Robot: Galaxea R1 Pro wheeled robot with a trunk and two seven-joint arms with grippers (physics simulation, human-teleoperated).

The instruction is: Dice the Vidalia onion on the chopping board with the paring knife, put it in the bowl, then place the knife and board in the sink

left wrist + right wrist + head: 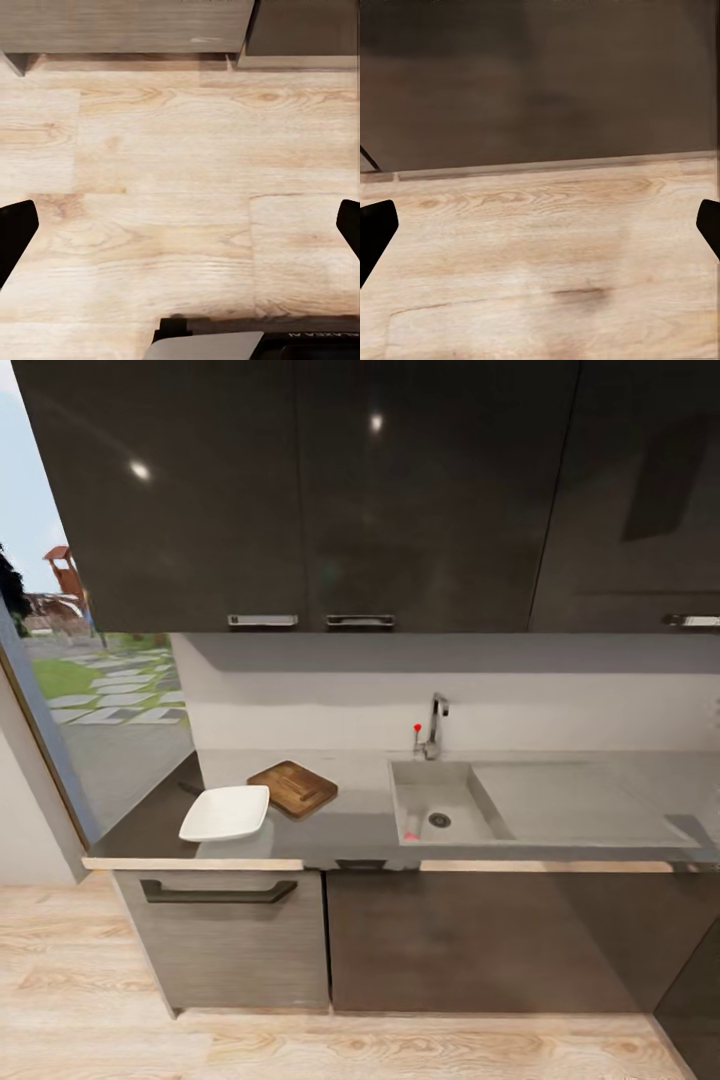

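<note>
The left tool (180,225) is spread wide: its two black fingertips (16,232) sit at opposite edges of the left wrist view with nothing between them but pale wood floor (180,187), which they do not touch. Cabinet bases (127,26) line the far edge of that floor.

The right tool (540,225) is just as wide, its dark fingertips (376,232) at the two sides of the right wrist view, empty and clear of the floor below. Ahead of it stands a dark cabinet front (540,82).

From the head view the desk (360,830) runs across the middle, grey with a thin pale front edge. The sink (440,805) lies at about 3 o'clock from the chopping board (292,788), well apart from it, with its drainboard stretching on toward 3 o'clock and the chrome tap (436,725) with a red knob at its 12 o'clock rim. A small pinkish thing (411,830) lies in the basin at 8 o'clock from the drain; what it is cannot be told. The white bowl (226,812) sits at 8 o'clock from the board, just beside it, possibly touching its edge. A short dark sliver (190,788) shows at 10 o'clock from the bowl; it may be the paring knife, but it is too small to tell. Glossy dark wall cabinets (300,490) hang above.
</note>
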